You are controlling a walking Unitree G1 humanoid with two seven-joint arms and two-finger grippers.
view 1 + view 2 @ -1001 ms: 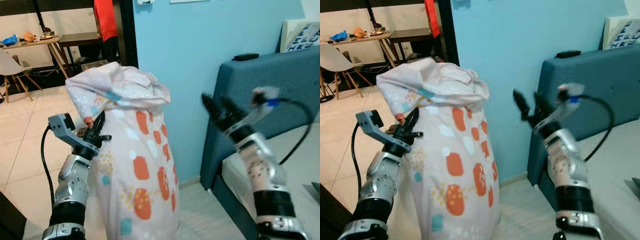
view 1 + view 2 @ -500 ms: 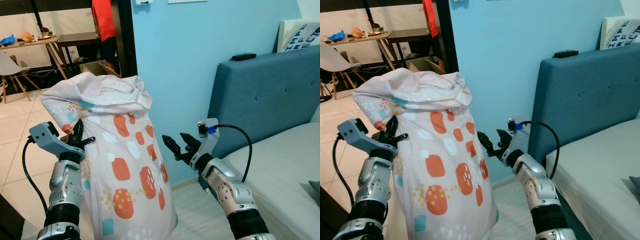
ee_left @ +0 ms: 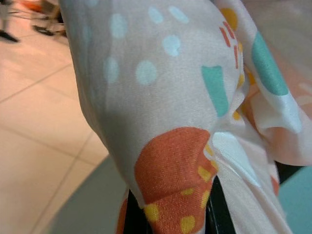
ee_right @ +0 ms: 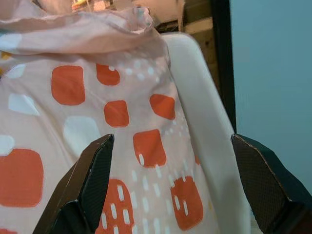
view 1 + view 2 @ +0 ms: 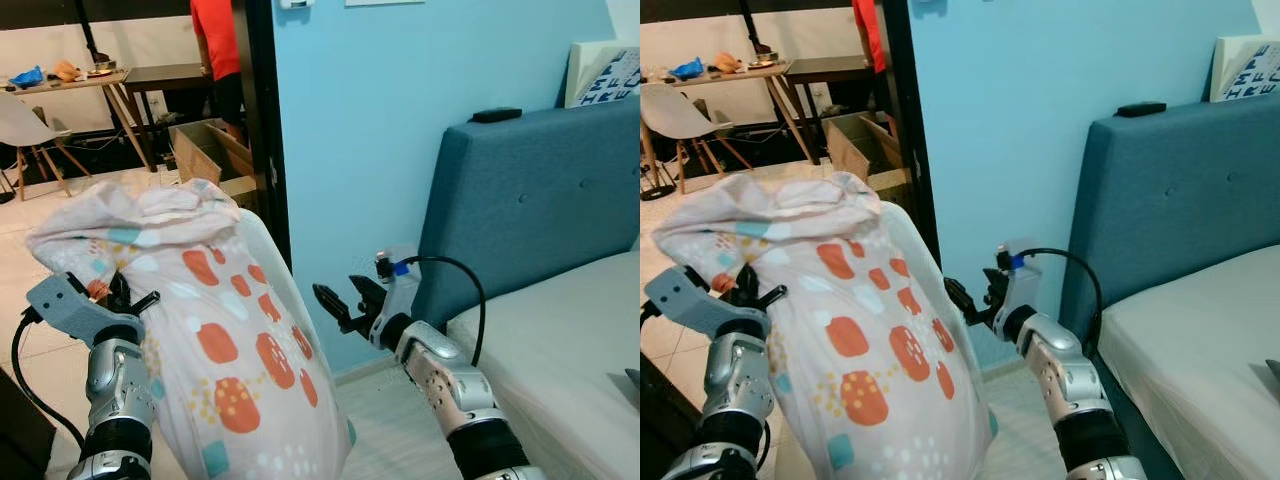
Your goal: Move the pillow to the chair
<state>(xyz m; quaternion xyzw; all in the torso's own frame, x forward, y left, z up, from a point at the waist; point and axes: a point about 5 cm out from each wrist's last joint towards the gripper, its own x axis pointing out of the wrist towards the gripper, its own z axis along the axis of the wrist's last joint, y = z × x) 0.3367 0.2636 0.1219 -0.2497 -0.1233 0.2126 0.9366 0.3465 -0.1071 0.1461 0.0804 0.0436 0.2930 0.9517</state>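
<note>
Left gripper (image 5: 128, 302) is pinching the pillow (image 5: 220, 350) by its fabric; right gripper (image 5: 338, 305) is standing spread beside it, holding nothing.

The pillow, white with orange, teal and pale blue patches, is leaning back on a white chair in front of the robot, its bunched top edge (image 5: 790, 200) up near the left gripper and its lower end dropping out of frame. In the left wrist view the cloth (image 3: 161, 122) is sitting clamped between the two black fingers, with a fold spilling over them. The right gripper is pointing at the pillow's right flank, just beside it and apart from it; in the right wrist view its fingers (image 4: 87, 185) are splayed wide with the patterned cover (image 4: 126, 126) facing them. To the right a blue headboard (image 5: 530, 200) and the bed (image 5: 1200, 340) are standing against the light blue wall (image 5: 400, 100). Beyond the doorway another white chair (image 5: 680, 115), a wooden table (image 5: 90, 85) and a person in a red top (image 5: 215, 35) are showing, well apart from the pillow.
</note>
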